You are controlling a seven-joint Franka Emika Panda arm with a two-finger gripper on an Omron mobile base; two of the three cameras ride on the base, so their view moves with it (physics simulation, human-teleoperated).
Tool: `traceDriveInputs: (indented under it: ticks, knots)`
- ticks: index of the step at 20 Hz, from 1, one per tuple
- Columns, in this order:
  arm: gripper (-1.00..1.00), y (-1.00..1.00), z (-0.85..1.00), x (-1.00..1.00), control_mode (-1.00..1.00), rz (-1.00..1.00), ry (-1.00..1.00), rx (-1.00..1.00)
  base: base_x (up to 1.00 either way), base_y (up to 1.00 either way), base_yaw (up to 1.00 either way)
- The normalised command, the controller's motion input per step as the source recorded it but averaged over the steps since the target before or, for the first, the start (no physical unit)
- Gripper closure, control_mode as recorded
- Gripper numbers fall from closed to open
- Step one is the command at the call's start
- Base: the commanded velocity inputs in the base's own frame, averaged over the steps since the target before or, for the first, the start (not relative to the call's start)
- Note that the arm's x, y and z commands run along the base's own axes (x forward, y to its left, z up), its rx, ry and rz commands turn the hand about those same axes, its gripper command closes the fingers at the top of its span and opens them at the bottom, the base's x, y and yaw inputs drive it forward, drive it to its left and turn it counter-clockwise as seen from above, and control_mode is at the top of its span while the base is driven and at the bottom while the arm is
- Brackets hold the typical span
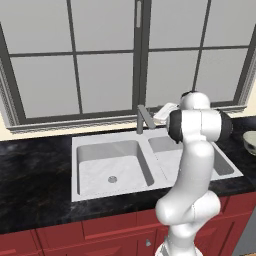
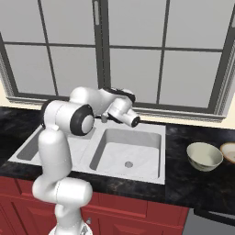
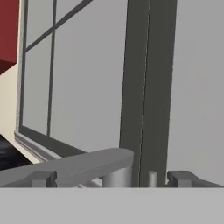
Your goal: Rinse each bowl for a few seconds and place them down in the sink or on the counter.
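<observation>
Faucet ahead, bowls off to my right

My claw (image 3: pixel 111 178) spreads wide, holding nothing, at the faucet (image 3: pixel 70 168); nearest bowl (image 2: pixel 204 156) waits on the counter (image 2: pixel 193 183).

Black counter (image 2: pixel 202 183) — two bowls (image 2: pixel 204 156) aboard

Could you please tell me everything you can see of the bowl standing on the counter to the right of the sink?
The bowl is small, round and deep-sided, matte pale beige with a faintly greenish inside. It stands upright and looks empty on the black counter, right of the sink and apart from it. A second tan bowl, cut off by the picture's edge, lies just beside it; whether they touch is unclear. Nothing grips it.
</observation>
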Motion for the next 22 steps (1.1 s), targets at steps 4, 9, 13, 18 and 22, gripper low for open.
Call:
traceDriveInputs:
  ticks: [4, 9, 13, 18, 22]
  knots:
    - [-1.0, -0.05, -0.21, 0.52, -1.0, 0.0, 0.0, 0.06, 0.0, 0.0, 0.0]
    - [-1.0, -0.06, -0.24, 0.48, -1.0, 0.0, 0.0, 0.07, 0.0, 0.0, 0.0]
    - [-1.0, -0.05, -0.19, 0.48, -1.0, 0.0, 0.0, 0.06, 0.0, 0.0, 0.0]
    - [-1.0, 0.0, -0.17, 0.46, -1.0, 0.0, 0.0, 0.04, 0.0, 0.0, 0.0]
    - [-1.0, 0.08, -0.17, 0.38, -1.0, -0.01, 0.0, 0.01, 0.0, 0.0, 0.0]
